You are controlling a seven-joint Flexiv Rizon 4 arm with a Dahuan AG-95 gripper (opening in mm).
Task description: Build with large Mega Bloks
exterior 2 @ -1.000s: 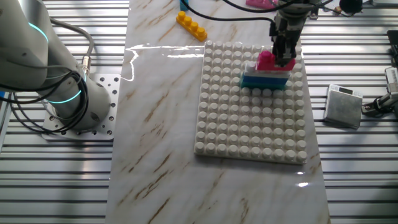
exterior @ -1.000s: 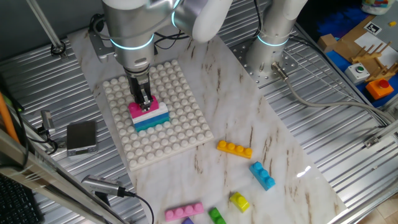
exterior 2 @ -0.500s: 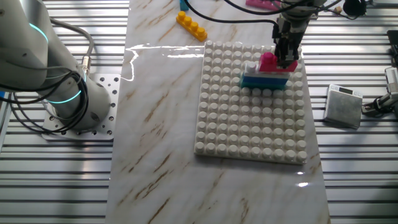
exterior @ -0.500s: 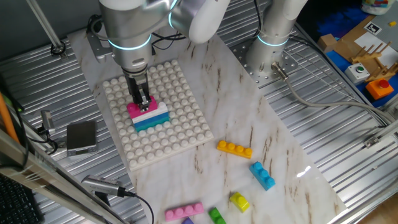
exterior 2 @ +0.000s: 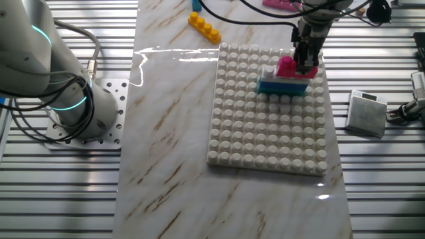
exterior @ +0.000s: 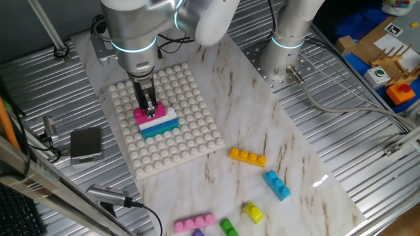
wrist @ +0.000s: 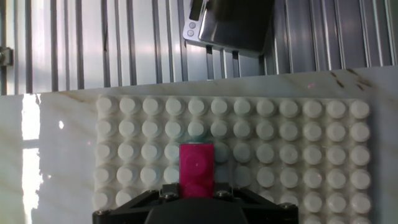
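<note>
The end effector (exterior: 149, 107) stands closed around the pink brick (exterior: 146, 116), which sits on the white and teal bricks (exterior: 161, 126) on the studded baseplate (exterior: 190, 141); other bricks lie apart on the tabletop (exterior: 249, 111)

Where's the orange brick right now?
In one fixed view the orange brick lies loose on the marble table, just right of the white studded baseplate, with the blue brick nearest it.
</note>
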